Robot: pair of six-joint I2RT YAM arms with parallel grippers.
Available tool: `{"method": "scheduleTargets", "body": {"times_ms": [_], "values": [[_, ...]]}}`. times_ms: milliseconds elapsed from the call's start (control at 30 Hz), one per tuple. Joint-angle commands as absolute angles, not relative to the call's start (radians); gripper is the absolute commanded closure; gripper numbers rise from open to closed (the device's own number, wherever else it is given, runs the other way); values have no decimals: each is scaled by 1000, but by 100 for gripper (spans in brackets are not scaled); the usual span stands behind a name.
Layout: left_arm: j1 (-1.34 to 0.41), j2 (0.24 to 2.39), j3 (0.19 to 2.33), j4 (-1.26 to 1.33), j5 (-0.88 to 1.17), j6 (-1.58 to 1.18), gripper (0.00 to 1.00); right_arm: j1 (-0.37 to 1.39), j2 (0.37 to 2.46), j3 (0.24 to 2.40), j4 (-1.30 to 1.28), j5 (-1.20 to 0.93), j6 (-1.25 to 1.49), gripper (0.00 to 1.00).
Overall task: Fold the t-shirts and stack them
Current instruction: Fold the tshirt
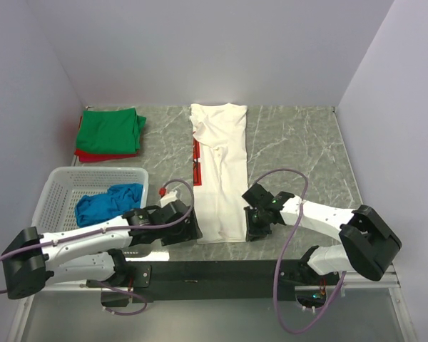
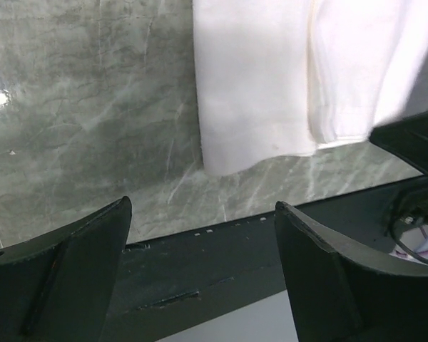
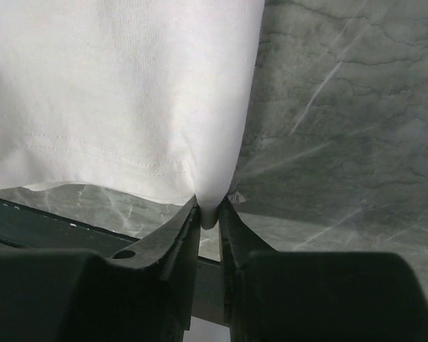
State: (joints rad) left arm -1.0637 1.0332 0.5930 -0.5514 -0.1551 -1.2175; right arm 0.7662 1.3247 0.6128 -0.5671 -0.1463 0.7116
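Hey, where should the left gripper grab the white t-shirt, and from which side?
Grip the near left hem corner of the white t-shirt, coming in low from the near edge. It lies flat as a long strip, that corner sits free on the table, and the right gripper already pinches the near right corner. The left gripper is open just short of it.

white arm links, black joints and black gripper fingers; purple cables loop along both.
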Motion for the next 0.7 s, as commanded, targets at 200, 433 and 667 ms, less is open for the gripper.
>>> {"method": "scheduleTargets", "body": {"times_ms": [200,433,667], "values": [[-1075,1230,690,-557,-181,-1229,16,779,1341,609,-563,-103,721,80],[-1077,1341,739,-548,-193,-1189,19,781,1342,620,-566,-104,716,80],[-1078,1411,765,-566,-195,-1157,35,782,1344,621,-565,-103,715,80]]}}
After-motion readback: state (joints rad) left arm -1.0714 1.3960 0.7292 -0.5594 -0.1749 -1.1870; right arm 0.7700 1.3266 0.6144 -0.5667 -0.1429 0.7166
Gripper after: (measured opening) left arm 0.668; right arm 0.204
